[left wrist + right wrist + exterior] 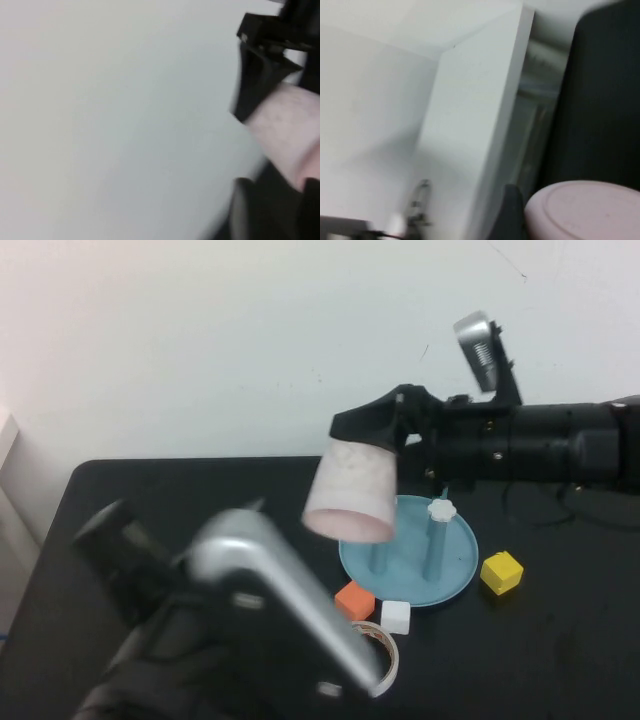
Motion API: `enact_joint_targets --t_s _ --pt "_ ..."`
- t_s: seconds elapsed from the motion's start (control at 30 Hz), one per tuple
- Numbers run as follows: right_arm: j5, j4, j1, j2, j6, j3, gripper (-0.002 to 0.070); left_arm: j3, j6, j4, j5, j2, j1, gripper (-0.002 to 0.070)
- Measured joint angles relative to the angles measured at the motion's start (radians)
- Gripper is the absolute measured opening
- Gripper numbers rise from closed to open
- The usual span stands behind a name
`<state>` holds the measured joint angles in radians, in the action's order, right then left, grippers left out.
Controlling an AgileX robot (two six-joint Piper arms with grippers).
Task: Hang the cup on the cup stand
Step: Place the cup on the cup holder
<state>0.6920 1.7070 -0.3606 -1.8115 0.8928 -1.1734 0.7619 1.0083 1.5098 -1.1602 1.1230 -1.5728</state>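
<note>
The pale pink cup (350, 495) hangs mouth-down in the air, tilted, just above the left rim of the cup stand (458, 570). My right gripper (368, 438) reaches in from the right and is shut on the cup's base end. In the right wrist view the cup's base (585, 212) fills the lower corner beside one dark finger (512, 212). One stand post carries a white flower cap (441, 509). My left gripper (108, 530) is a blurred silver-grey and black shape low in the foreground, left of the cup. The left wrist view shows the cup (287, 130) against the wall.
An orange cube (354, 599), a white cube (396, 616) and a white tape ring (388, 655) lie just in front of the stand. A yellow cube (501, 572) sits to its right. The black table (230, 490) ends at a white wall behind.
</note>
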Motion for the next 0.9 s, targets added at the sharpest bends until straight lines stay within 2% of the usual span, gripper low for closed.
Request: enact_joint_targets --t_s 0.07,0.17,0.3,0.53,0.67,0.9 --pt "0.002 0.000 0.023 0.000 0.126 0.000 0.0554 0.000 0.104 -0.079 -0.009 -0.057 -0.030 0.0083" --pt "0.015 0.000 0.057 0.000 0.311 0.000 0.0554 0.000 0.181 -0.181 -0.022 -0.143 -0.040 0.0024" --pt "0.008 0.000 0.081 0.000 0.549 0.000 0.0554 0.000 0.210 -0.264 -0.001 -0.295 -0.041 0.0004" --pt "-0.027 0.000 0.082 -0.016 1.073 -0.009 0.0554 0.000 0.210 -0.291 0.073 -0.490 -0.041 0.0000" --pt "-0.044 -0.001 0.082 -0.058 1.181 -0.045 0.0554 0.000 0.210 -0.297 0.073 -0.558 -0.041 0.0000" --pt "-0.122 -0.001 0.082 -0.174 1.208 -0.203 0.0554 0.000 0.200 -0.305 0.070 -0.590 -0.041 0.0000"
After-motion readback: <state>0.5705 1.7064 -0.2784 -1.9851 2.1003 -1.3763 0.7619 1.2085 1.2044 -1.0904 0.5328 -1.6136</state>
